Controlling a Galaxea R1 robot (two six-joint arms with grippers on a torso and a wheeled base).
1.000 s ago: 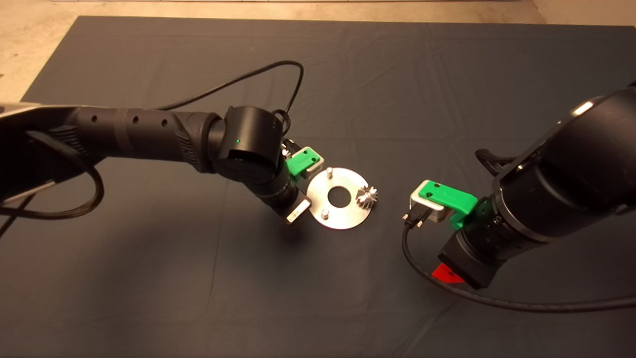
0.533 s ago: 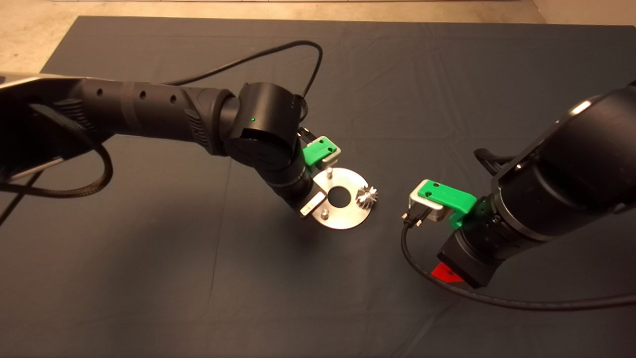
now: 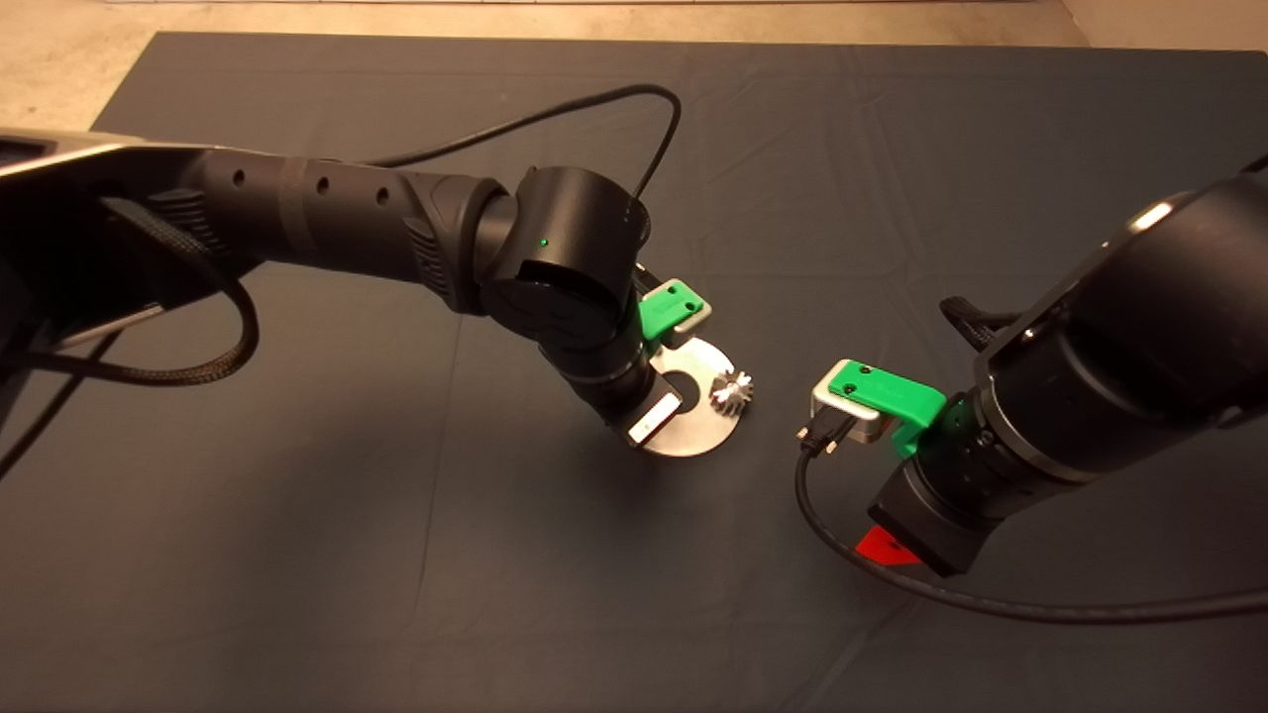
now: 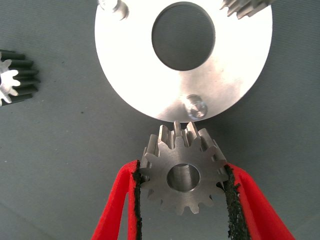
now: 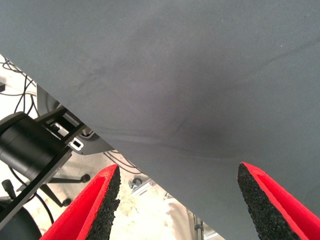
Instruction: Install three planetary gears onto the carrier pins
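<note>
- One planetary gear (image 4: 182, 172) is clamped between the red fingers (image 4: 120, 200) of the left gripper (image 4: 182, 200), pads pressed on opposite sides of the teeth, centre hole facing the wrist camera.
- That gear is held just off the rim of the silver disc (image 4: 150, 85), right beside the nearest carrier pin (image 4: 195, 106), not on it yet as far as can be told.
- A second pin (image 4: 112, 6) is seen across the disc, bare.
- Another gear (image 3: 731, 389) is already sat on the disc's edge nearest the right arm; only its teeth (image 4: 247, 6) are caught in the left wrist view.
- A third gear (image 4: 14, 77) is left lying on the mat (image 3: 297, 555), off the disc, well apart from the held one.
- The right gripper (image 5: 177, 200) is kept apart, nothing between its fingers, parked over the mat's right part away from the disc.
- The disc is sat around the middle of the dark, slightly creased mat.
- Pale floor is seen past the mat's far edge; cables and a chair base are visible beyond the mat in the right wrist view.
</note>
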